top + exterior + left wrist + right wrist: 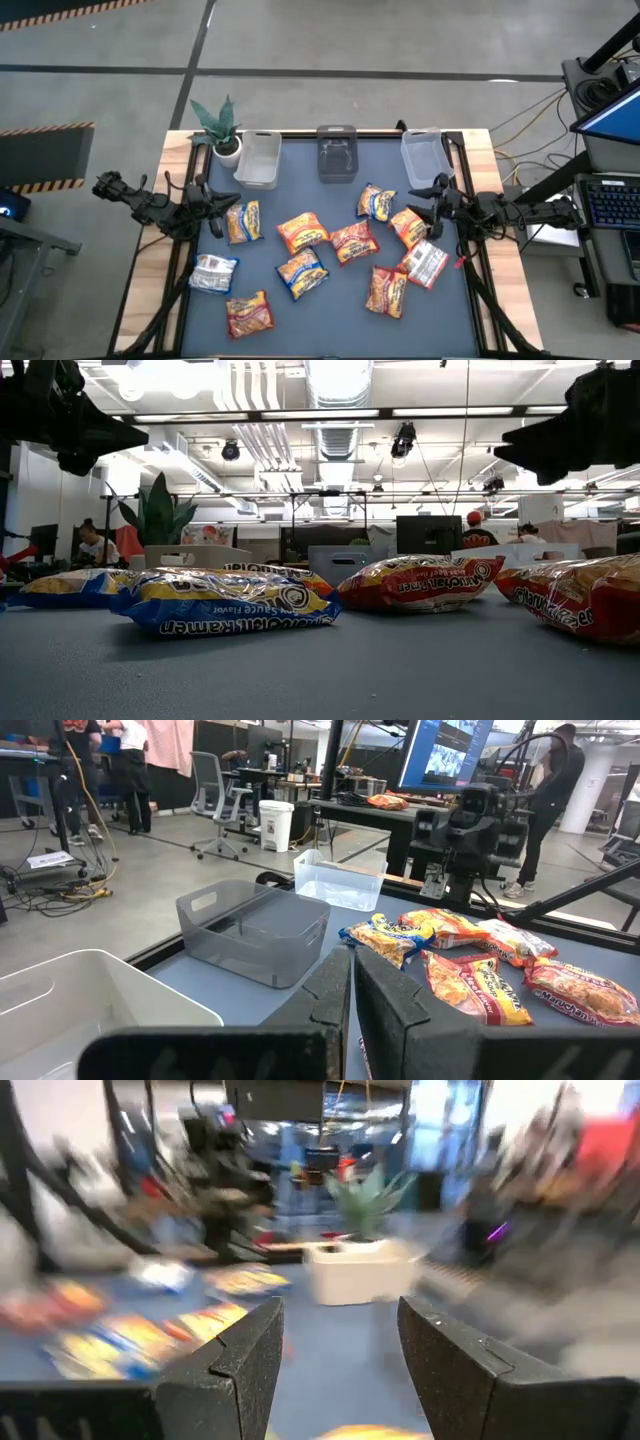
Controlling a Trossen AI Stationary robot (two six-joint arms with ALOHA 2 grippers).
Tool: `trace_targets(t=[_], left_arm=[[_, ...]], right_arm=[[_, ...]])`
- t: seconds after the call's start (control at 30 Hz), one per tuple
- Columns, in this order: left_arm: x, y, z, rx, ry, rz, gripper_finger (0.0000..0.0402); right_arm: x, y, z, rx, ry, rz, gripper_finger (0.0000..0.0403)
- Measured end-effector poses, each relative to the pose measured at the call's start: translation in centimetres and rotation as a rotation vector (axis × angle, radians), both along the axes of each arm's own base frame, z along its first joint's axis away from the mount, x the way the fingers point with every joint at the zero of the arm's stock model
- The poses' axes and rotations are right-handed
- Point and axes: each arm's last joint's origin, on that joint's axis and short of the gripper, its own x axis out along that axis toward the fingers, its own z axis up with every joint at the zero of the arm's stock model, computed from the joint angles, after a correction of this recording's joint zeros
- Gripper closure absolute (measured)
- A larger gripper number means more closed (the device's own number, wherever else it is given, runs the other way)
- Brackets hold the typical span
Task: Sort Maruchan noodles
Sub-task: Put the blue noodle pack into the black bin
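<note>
Ten Maruchan noodles [302, 232] packets lie between both grippers: left gripper [222, 208] pinched closed, empty; right gripper [420, 197] parted, gripping nothing.

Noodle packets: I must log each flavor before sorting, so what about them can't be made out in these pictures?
- High view: flavor print on every packet is too small.
- Low view: near packets hide those behind; the right one is cut by the edge.
- Right wrist view: packets are blurred.
- Left wrist view: the left claw covers nearer packets.
</note>
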Motion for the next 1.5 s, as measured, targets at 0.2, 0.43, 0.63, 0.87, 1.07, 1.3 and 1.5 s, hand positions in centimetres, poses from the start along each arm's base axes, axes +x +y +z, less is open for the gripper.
trace_targets(t=[0.2, 0.43, 0.63, 0.87, 1.07, 1.3, 1.5], left_arm=[[0.0, 0.0, 0.1, -0.003, -0.006, 0.000, 0.0400], [0.0, 0.0, 0.8, -0.164, -0.135, 0.000, 0.0400], [-0.1, 0.1, 2.2, -0.134, -0.244, 0.001, 0.0400], [0.3, -0.4, 3.3, -0.097, -0.477, -0.069, 0.0400], [0.9, -1.2, 4.0, -0.031, -0.564, -0.268, 0.0400], [1.9, -1.9, 5.6, -0.008, -0.589, -0.321, 0.0400], [3.0, -2.4, 7.8, -0.015, -0.566, -0.280, 0.0400]], right_arm=[[0.0, -0.1, 0.3, 0.343, -0.105, -0.007, 0.0216], [0.0, 0.2, 0.4, 0.419, -0.111, 0.098, 0.0216], [-0.1, -0.2, 0.8, 0.422, -0.183, -0.018, 0.0216], [-0.2, -0.3, 1.2, 0.447, -0.202, -0.062, 0.0216], [-0.2, -0.3, 3.1, 0.424, -0.213, -0.063, 0.0216], [0.4, -0.4, 5.7, 0.370, -0.183, -0.122, 0.0216], [1.7, -0.7, 7.5, 0.342, -0.027, -0.185, 0.0216]])
